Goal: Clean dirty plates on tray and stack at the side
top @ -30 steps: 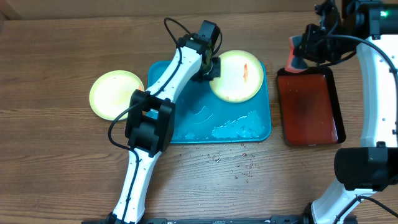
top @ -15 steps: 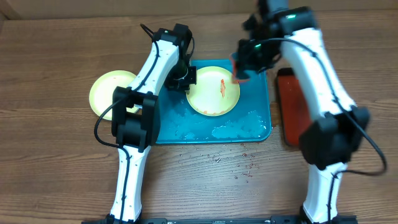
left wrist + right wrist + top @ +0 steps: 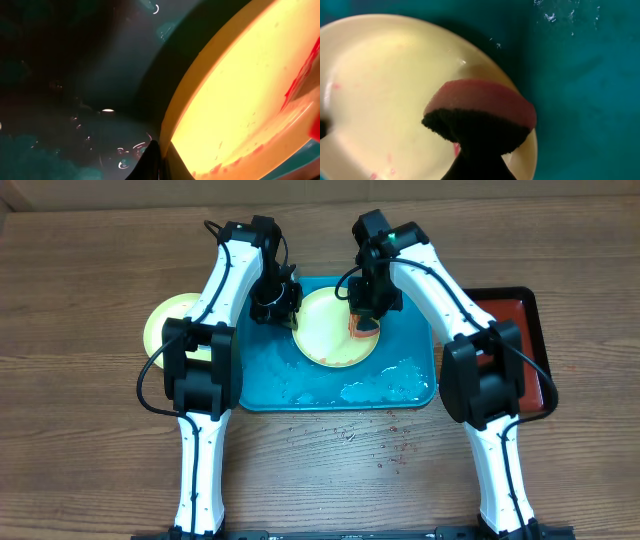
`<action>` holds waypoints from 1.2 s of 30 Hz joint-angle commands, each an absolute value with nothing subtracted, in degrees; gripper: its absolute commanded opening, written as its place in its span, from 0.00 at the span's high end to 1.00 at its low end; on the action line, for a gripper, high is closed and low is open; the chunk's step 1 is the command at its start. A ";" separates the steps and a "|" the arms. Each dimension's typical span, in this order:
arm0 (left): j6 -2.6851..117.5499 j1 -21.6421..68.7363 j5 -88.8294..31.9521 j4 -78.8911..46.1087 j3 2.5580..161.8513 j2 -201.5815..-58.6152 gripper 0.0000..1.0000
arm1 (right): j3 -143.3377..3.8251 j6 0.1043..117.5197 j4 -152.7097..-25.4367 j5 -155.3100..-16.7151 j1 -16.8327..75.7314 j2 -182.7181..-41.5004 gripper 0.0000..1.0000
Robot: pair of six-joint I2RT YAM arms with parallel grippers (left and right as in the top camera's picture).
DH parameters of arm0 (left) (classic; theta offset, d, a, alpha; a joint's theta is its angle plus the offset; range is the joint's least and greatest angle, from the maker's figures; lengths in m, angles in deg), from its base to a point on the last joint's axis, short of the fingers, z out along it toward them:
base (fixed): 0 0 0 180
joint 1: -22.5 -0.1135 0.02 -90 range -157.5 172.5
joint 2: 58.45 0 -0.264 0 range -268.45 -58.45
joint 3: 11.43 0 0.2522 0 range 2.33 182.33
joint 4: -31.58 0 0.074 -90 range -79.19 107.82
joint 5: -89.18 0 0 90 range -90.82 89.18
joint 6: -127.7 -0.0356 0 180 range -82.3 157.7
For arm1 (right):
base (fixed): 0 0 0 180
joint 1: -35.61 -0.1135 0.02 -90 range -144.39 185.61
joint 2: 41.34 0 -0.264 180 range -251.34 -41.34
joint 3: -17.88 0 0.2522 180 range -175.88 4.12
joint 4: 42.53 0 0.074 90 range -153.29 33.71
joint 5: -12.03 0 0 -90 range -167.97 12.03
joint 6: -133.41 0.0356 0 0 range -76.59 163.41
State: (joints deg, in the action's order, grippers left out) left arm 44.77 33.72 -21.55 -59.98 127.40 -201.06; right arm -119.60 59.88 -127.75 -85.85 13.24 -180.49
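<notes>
**Overhead:** A turquoise tray (image 3: 300, 385) sits mid-worktop (image 3: 90, 450) and carries one yellow-green plate (image 3: 325, 340) at its far side. Pooled water (image 3: 385, 380) lies along the tray's near edge. The left hand (image 3: 290, 308) is clamped on the plate's left rim. The right hand (image 3: 362, 318) grips a pink sponge (image 3: 360, 331) and presses it against the plate's right half. A second yellow-green plate (image 3: 160, 330) rests on the worktop just left of the tray, partly hidden by the left arm. A dark red tray (image 3: 530, 330) lies to the right, with nothing visible in it.

**Left wrist:** A dark finger (image 3: 152, 162) meets the plate (image 3: 235, 100) at its rim. A red smear (image 3: 300, 80) streaks the plate's right side above the wet tray (image 3: 75, 75).

**Right wrist:** The sponge (image 3: 485, 102), pink over a dark scouring face, is pinched from below and sits on the plate (image 3: 385, 85). Faint pink specks remain on the plate, and the tray (image 3: 580, 75) surrounds it.
</notes>
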 commanded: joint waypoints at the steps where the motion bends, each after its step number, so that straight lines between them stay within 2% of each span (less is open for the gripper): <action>1: 42.95 33.94 -23.39 -59.92 127.19 -200.77 0.96 | -119.58 61.09 -126.96 -84.49 13.44 -183.48 0.96; 5: 42.97 33.98 -23.39 -59.92 127.19 -200.77 0.96 | -119.58 60.80 -126.63 -87.51 13.42 -186.37 0.96; 14: 42.78 34.05 -24.37 -59.79 127.19 -200.77 0.96 | -119.58 56.43 -122.11 -105.00 8.46 -187.83 0.96; 18: 42.80 34.05 -25.05 -59.35 127.19 -200.77 0.96 | -119.60 55.29 -123.62 -105.78 5.59 -187.83 0.96; 23: 42.80 34.03 -24.88 -59.07 127.19 -200.77 0.96 | -119.62 52.15 -128.95 -104.73 5.02 -187.83 0.96; 30: 42.32 34.03 -24.64 -59.07 127.19 -200.77 0.96 | -121.72 52.63 -137.72 -86.83 10.05 -187.72 0.96; 36: 42.34 34.03 -24.64 -59.09 127.19 -200.77 0.96 | -123.14 55.25 -136.23 -84.84 14.20 -187.72 0.96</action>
State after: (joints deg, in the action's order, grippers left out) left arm 43.41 33.77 -23.24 -58.96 127.03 -201.08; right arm -122.11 53.50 -137.65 -91.64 12.13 -185.41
